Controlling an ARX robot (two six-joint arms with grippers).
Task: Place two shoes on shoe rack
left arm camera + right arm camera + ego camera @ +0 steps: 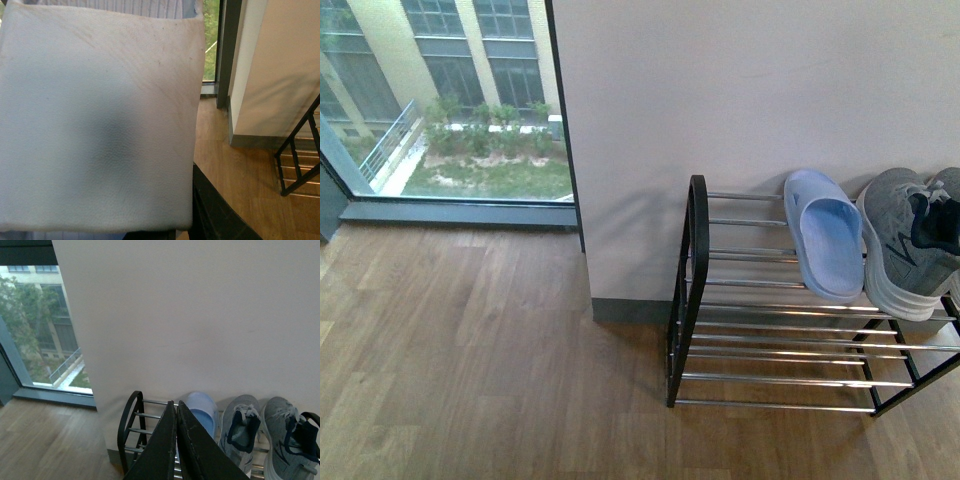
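A pale blue slide point(95, 115) fills most of the left wrist view, its broad pale strap facing the camera. My left gripper point(172, 234) is shut on it, with parts of both dark fingers point(215, 212) showing. The shoe rack point(692, 260) stands against the wall. On its top tier lie another pale blue slide point(825, 245) and a grey sneaker point(900, 245). In the right wrist view my right gripper point(176, 404) is shut and empty above the rack point(127, 422), where the slide point(202, 412) and two grey sneakers point(242, 430) point(292, 440) lie side by side. Neither arm shows in the front view.
The white wall point(740, 90) rises behind the rack. A floor-to-ceiling window point(440, 100) lies to the left. Wooden floor point(470, 360) spreads in front and left of the rack. The left half of the top tier's bars point(745, 225) is bare.
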